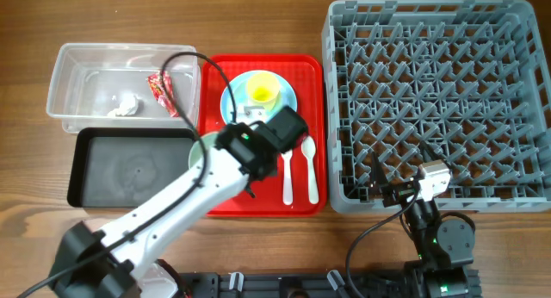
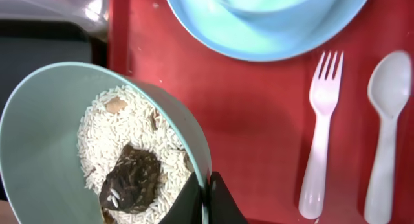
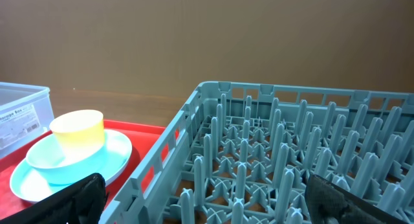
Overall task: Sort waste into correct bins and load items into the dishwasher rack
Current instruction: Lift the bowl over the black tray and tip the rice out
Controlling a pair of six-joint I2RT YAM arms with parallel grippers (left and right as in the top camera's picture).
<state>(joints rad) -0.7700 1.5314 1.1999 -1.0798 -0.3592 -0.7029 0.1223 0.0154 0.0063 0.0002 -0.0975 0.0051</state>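
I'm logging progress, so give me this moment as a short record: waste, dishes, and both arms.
left fingers: shut on the green bowl rim, rice scraps inside
right fingers: open, by the rack near edge
clear tub: holds red wrapper and tissue wad
black tray: looks bare
red tray: plate with pale bowl and yellow cup; fork; spoon
rack load: no dishes

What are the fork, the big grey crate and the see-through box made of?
The fork looks like white plastic, smooth and slightly glossy. The grey crate seems moulded matte plastic, its pegs and walls one piece. The see-through box is probably thin clear plastic; the table shows through.
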